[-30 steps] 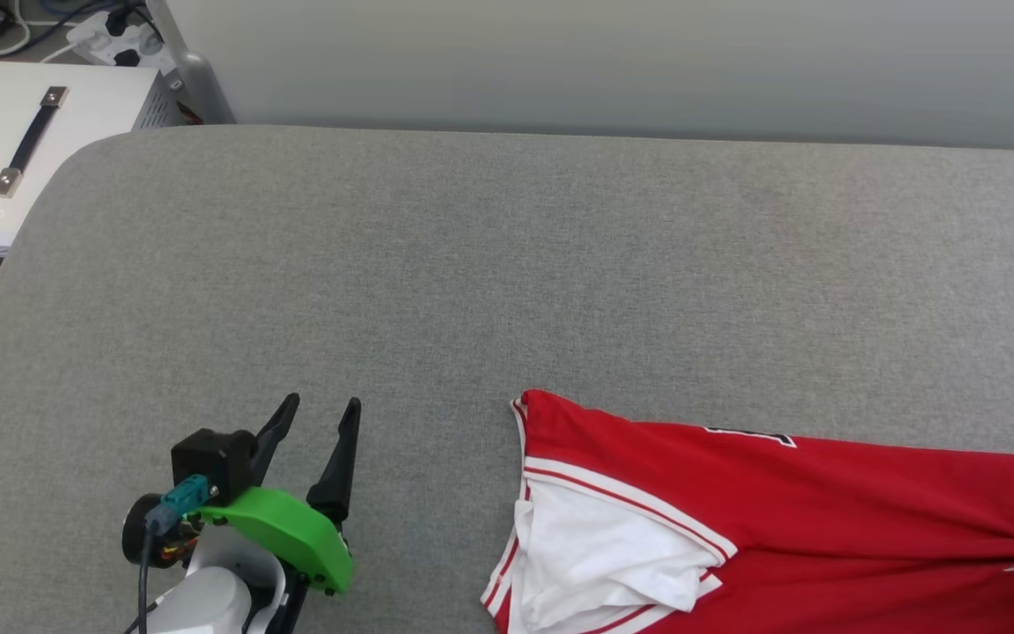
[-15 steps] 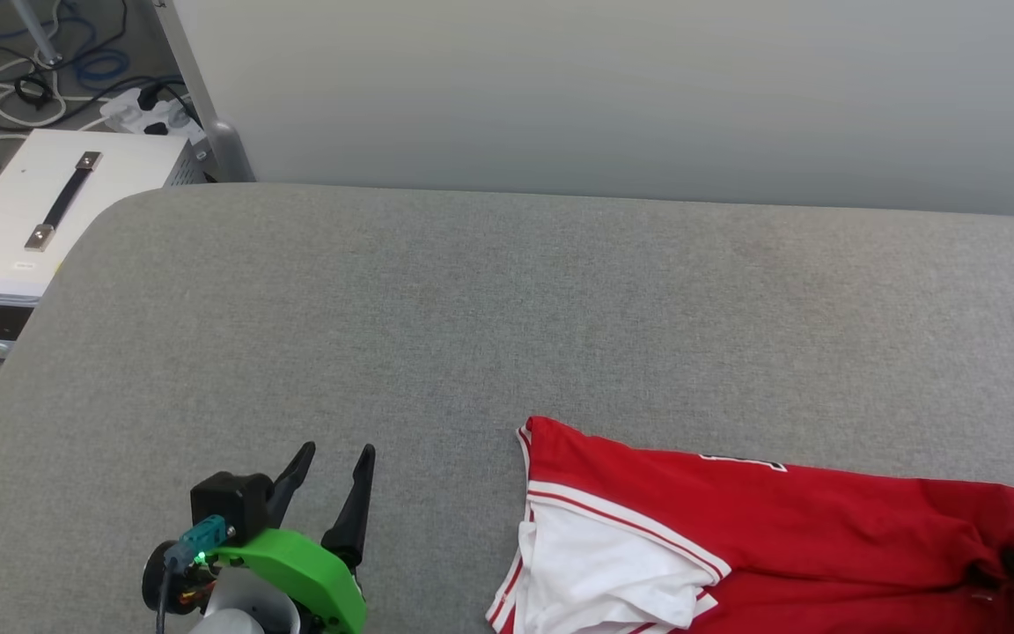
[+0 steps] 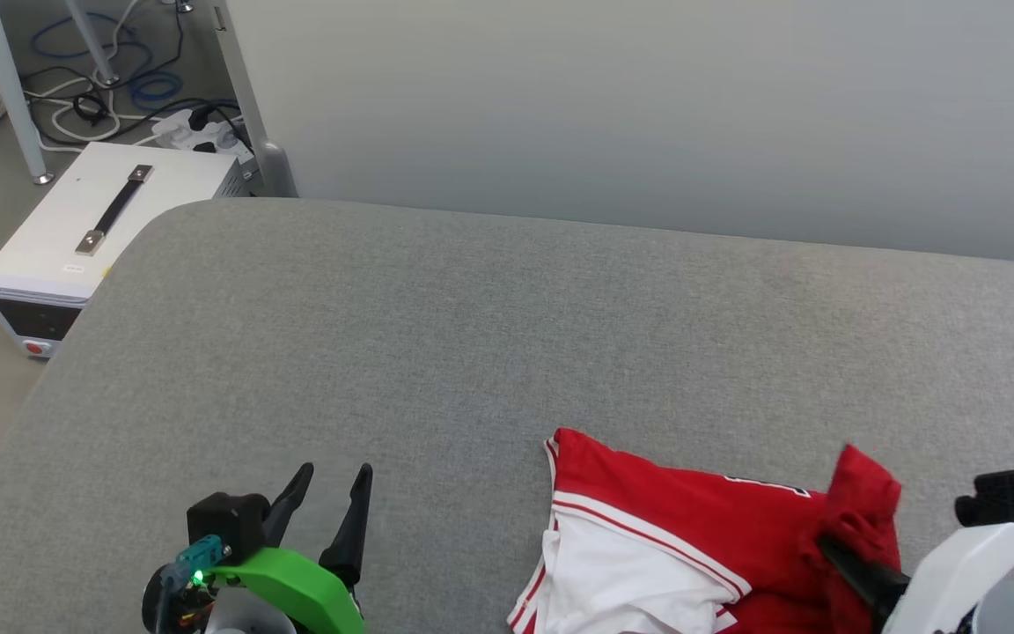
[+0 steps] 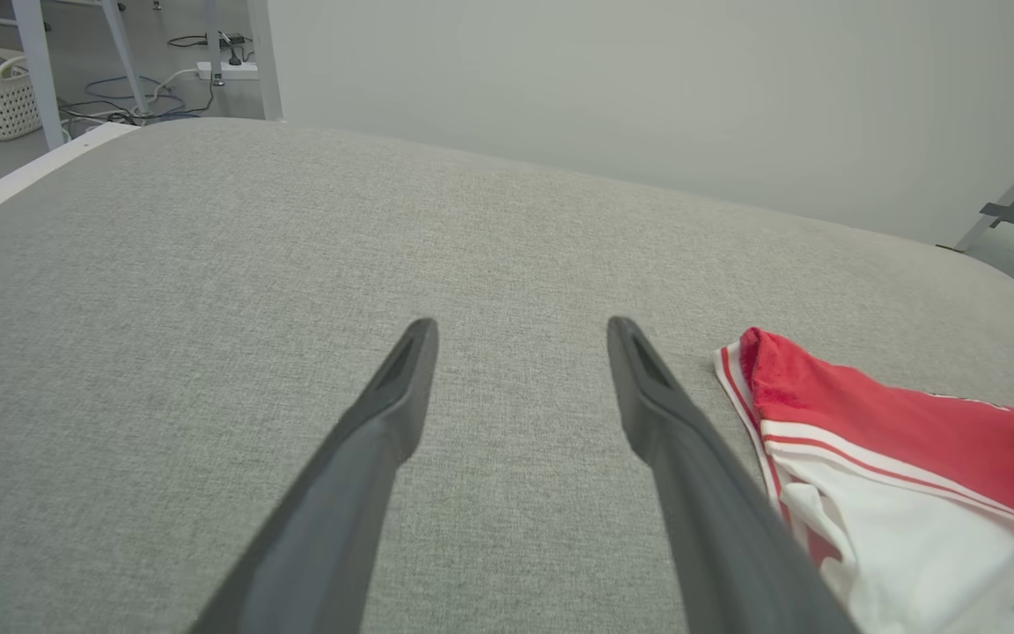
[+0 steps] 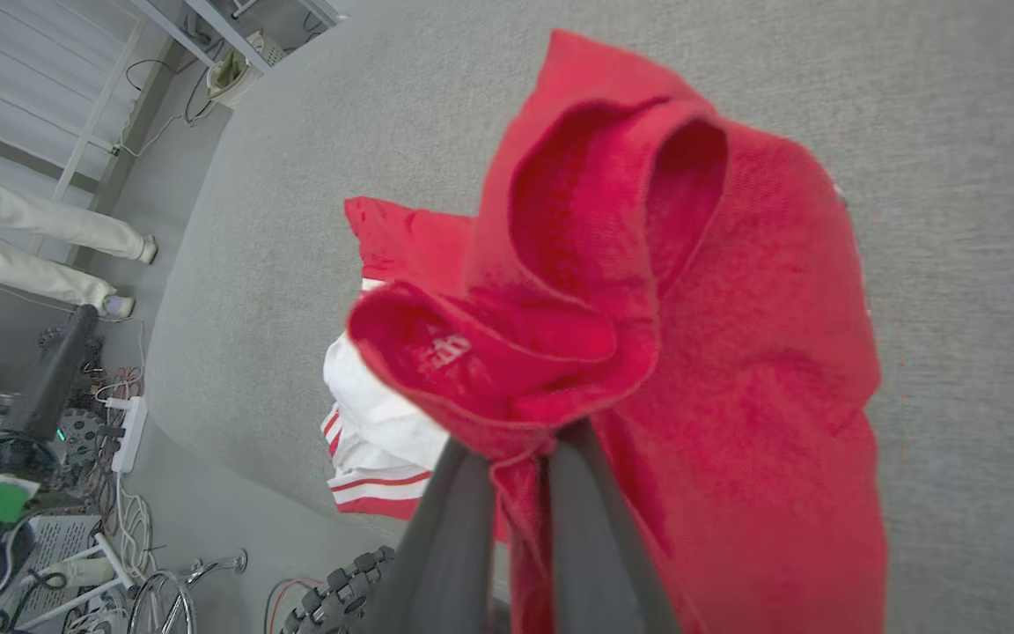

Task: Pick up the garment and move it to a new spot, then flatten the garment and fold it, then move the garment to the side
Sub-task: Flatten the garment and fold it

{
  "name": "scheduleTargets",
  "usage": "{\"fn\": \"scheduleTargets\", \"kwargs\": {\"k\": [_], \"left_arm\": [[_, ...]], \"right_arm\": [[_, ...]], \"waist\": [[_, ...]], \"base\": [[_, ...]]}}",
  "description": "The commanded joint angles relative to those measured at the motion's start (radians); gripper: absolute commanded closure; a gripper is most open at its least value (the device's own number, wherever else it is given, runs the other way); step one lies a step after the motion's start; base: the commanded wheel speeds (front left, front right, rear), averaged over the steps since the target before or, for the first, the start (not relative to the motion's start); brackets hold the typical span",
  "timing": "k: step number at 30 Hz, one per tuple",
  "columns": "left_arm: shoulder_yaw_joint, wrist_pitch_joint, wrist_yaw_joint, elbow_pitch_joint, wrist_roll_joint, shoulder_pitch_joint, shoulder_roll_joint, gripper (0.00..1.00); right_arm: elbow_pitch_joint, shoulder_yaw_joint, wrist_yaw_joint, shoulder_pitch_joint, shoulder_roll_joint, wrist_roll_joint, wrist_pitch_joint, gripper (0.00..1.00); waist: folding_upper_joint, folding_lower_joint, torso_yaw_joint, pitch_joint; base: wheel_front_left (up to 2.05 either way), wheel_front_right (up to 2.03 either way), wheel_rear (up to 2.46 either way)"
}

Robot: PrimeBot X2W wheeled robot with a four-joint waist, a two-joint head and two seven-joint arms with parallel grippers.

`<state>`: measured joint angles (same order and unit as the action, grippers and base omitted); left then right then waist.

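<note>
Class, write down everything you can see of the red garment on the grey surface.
The garment is a red knit-looking jersey with a white sleeve, red-and-white striped trim and a sliver of black lettering. It lies folded on the grey padded surface. The right gripper is shut on a bunched red fold, holding that part raised.

I read the garment (image 3: 692, 519) as red, its sleeve (image 3: 621, 586) white, its trim (image 3: 639, 519) striped red and white. Mottled grey fabric surface (image 3: 472, 335) under the garment. Left of the garment: left gripper (image 3: 335, 471) with black fingers and a bright green bracket (image 3: 287, 586). Far left of the garment: white box (image 3: 49, 255), black handle (image 3: 115, 210).
</note>
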<state>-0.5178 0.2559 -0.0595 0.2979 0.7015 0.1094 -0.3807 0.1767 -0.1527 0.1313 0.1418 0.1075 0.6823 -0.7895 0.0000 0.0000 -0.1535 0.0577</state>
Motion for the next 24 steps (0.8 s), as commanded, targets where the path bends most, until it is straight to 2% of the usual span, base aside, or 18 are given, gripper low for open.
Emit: {"fn": "scheduleTargets", "kwargs": {"k": [1, 7, 16, 24], "left_arm": [[0.007, 0.006, 0.005, 0.000, -0.013, -0.012, 0.000, 0.00], [0.020, 0.006, 0.010, 0.002, -0.020, -0.004, 0.002, 0.00], [0.034, 0.006, 0.018, 0.011, -0.024, 0.007, 0.009, 0.00], [0.029, 0.005, 0.020, 0.029, -0.028, 0.021, 0.013, 0.00]], "right_arm": [[0.012, 0.018, -0.001, -0.008, -0.013, -0.001, -0.009, 1.00], [-0.019, 0.119, -0.001, -0.050, -0.055, 0.010, 0.018, 1.00], [-0.225, 0.319, -0.001, -0.136, -0.057, 0.099, 0.233, 1.00], [-0.407, 0.388, -0.001, -0.216, -0.057, 0.018, 0.358, 1.00]], "waist": [[0.0000, 0.0000, -0.010, -0.002], [0.0000, 0.0000, -0.035, -0.019], [0.0000, 0.0000, -0.077, -0.039], [0.0000, 0.0000, -0.115, -0.054]], "base": [[0.00, 0.00, 0.00], [0.00, 0.00, 0.00], [0.00, 0.00, 0.00], [0.00, 0.00, 0.00]]}}
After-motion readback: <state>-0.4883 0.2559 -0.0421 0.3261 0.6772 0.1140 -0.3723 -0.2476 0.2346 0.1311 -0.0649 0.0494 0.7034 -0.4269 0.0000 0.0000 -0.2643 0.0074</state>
